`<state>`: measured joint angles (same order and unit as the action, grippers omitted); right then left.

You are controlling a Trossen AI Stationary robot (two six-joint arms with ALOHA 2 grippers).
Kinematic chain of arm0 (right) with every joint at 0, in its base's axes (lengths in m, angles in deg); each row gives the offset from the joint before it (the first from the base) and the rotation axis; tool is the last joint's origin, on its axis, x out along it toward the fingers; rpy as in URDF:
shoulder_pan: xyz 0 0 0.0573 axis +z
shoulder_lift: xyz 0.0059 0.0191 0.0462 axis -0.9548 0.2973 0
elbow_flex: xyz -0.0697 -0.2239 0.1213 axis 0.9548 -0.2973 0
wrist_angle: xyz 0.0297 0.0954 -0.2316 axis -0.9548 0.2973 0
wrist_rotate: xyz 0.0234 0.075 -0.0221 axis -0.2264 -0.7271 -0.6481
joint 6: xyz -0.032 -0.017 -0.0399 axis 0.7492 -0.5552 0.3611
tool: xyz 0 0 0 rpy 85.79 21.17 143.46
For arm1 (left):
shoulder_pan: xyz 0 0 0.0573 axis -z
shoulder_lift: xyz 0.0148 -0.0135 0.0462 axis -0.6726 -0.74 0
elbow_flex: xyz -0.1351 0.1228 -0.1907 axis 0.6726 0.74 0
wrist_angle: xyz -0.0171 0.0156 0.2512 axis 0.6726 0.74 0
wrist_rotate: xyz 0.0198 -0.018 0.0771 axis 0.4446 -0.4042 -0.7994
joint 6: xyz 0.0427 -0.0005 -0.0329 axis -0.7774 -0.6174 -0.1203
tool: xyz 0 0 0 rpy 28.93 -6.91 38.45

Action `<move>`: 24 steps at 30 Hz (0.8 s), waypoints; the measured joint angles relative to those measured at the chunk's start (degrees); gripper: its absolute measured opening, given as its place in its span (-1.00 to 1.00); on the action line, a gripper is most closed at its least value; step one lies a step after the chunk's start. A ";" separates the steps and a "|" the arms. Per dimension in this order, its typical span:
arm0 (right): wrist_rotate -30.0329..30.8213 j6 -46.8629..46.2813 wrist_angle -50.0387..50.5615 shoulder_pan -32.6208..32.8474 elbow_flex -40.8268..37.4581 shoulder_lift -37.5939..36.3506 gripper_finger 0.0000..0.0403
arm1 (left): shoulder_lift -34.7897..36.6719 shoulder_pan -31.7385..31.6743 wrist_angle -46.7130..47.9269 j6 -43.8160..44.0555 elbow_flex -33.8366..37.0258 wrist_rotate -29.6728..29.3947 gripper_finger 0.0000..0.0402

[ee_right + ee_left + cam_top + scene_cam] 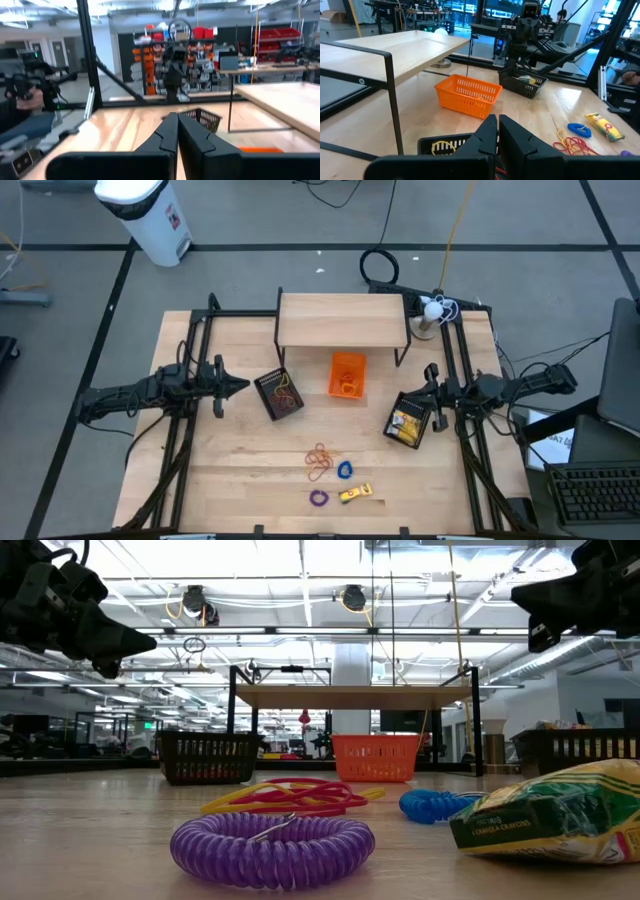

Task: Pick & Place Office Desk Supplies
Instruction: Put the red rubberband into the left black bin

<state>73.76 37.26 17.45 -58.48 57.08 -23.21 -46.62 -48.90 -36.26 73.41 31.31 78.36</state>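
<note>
Overhead, wooden shelf (342, 318) behind orange basket (347, 374), two black baskets (279, 393) flanking, left hand (240, 385) and right hand (432, 372) closed, empty.

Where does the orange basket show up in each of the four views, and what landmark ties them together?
High view: orange basket sits mid-table, just in front of the wooden shelf.
Low view: orange basket stands in the background, under the shelf.
Left wrist view: basket lies centre, beside the shelf.
Right wrist view: only an orange sliver, likely its rim.
Shared landmark: the wooden shelf.
</note>
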 joint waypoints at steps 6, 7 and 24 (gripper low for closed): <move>0.05 -0.25 -0.37 0.00 -0.86 -0.01 -0.99 | -2.51 0.15 -0.71 7.36 0.08 0.00 -0.90; 0.06 -0.09 -0.69 0.00 -0.87 -0.01 -0.99 | -3.94 0.58 -1.51 7.97 0.13 -0.05 -0.91; -0.17 0.79 -1.08 0.04 -1.02 0.01 -0.98 | -64.57 18.64 -16.04 5.51 -24.63 -12.26 -0.98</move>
<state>73.60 38.05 16.37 -58.44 56.07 -23.20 -111.19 -30.27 -52.30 78.91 6.69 66.10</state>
